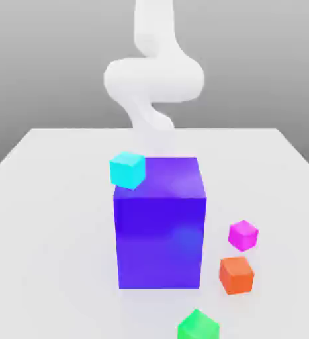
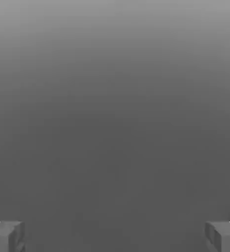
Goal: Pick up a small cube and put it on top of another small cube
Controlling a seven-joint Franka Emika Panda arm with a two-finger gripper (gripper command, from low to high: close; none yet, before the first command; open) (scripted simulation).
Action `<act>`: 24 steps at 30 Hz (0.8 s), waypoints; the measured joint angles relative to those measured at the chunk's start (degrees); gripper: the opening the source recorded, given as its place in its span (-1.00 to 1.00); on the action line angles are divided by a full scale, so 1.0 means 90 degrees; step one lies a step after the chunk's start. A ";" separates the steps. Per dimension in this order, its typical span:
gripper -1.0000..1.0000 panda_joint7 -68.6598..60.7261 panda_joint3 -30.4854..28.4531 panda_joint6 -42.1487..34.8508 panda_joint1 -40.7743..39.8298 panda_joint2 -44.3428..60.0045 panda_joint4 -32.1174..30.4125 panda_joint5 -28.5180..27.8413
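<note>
**Fingers wide, cubes untouched**

The white arm (image 1: pixel 153 76) rises behind the pale surface (image 1: pixel 44 218). A big blue-violet cube (image 1: pixel 160 225) stands mid-surface, a cyan cube (image 1: pixel 127 169) at its upper corner. On the exterior view's right lie the orange cube (image 1: pixel 236 275) and small magenta-pink cube (image 1: pixel 243 235), near each other; a green cube (image 1: pixel 198 326) sits in front. The fingers (image 2: pixel 8 236) stand wide apart, holding nothing.

Nothing is seen between the spread fingers (image 2: pixel 8 236) of the claw (image 2: pixel 115 236); open room lies ahead.
</note>
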 joint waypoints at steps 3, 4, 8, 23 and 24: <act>0.00 -0.0842 -0.0033 0.0388 0.0507 0.0466 -0.0432 -0.0040; 0.00 -0.1113 -0.0043 0.0513 0.0667 0.0616 -0.0570 -0.0051; 0.00 -0.2201 -0.0076 0.1005 0.1288 0.1209 -0.1119 -0.0078; 0.00 -0.6367 -0.0103 0.2854 0.3509 0.3427 -0.3175 -0.0052; 0.00 -0.6655 -0.0082 0.2977 0.3638 0.3575 -0.3312 -0.0036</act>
